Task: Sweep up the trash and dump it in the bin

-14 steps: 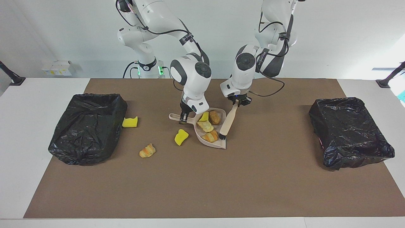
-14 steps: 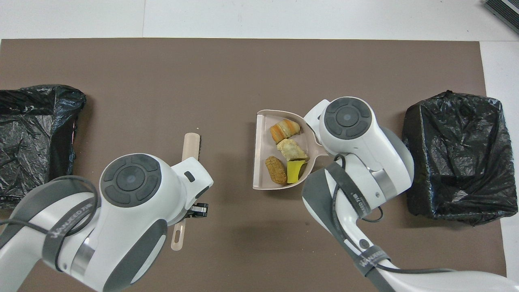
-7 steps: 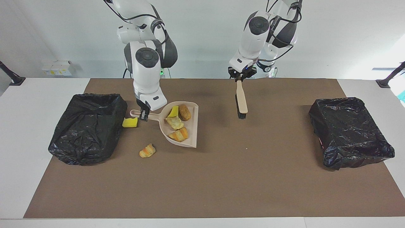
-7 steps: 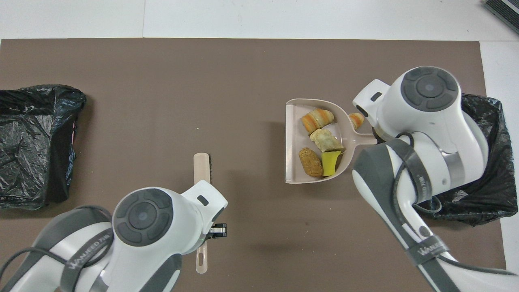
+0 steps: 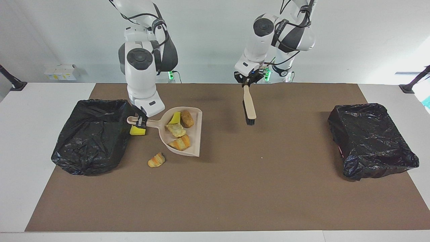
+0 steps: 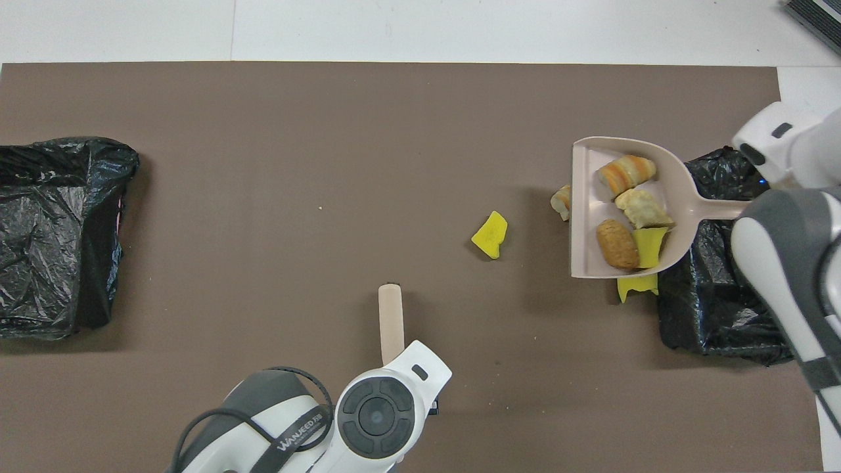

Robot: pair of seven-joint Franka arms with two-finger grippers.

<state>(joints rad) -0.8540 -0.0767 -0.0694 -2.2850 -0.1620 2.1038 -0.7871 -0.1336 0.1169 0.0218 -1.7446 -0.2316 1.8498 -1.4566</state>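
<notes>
Four scraps of trash (image 5: pixel 178 130) ride in the dustpan (image 5: pixel 196 134), now carried nearer the bin (image 5: pixel 90 134) at middle left. Right gripper (image 5: pixel 141 120) fingers clamp its handle; left gripper (image 5: pixel 247 81), pulled back to upper centre, stays clamped on the brush (image 5: pixel 249 106).

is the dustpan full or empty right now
Loaded: four scraps lie in the dustpan, which the right gripper holds level by its handle, beside the bin. None dumped yet.
</notes>
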